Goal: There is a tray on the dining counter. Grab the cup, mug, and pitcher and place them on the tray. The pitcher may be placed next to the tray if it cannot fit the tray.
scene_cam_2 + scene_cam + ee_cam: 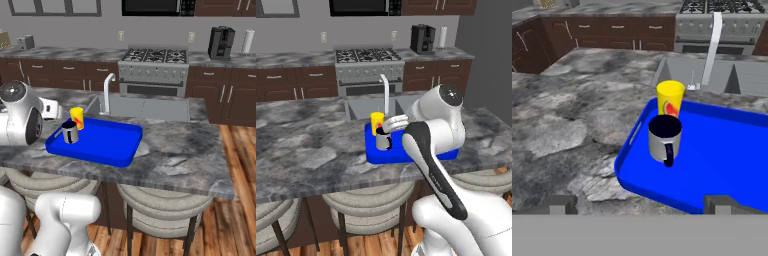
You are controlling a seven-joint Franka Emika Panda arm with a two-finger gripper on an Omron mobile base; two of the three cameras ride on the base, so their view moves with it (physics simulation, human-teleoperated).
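Grey dark finger tips (pixel 557 204) rise at the bottom of the hand view, set wide apart with nothing between them: the jaws (pixel 644 205) stand fully spread and grip nothing, hanging just short of the near rim of the tray.

Largest of all is the dining tabletop (pixel 306 145), a long slab of grey marbled stone with cloudy veins, a sunken grey sink (pixel 145 107) in its far side and a slim white curved faucet (pixel 107 87) standing at the basin's edge. Round padded stools (pixel 160 205) in pale beige sit under its near edge.

On that slab lies the tray (pixel 722 150), a glossy bright blue flat rectangle with a raised rim, rounded corners and a slot handle cut in its end wall. It sits just in front of the sink.

Inside the tray, at its end nearer the faucet, stands the mug (pixel 664 137), short, cylindrical and silver-grey, with a dark navy inside and a dark side handle turned toward the hand camera. It is upright.

Just behind it, looking close to touching, stands the cup (pixel 670 99), a small smooth yellow handleless tumbler with a red mark on its side, also upright and within the tray's rim.
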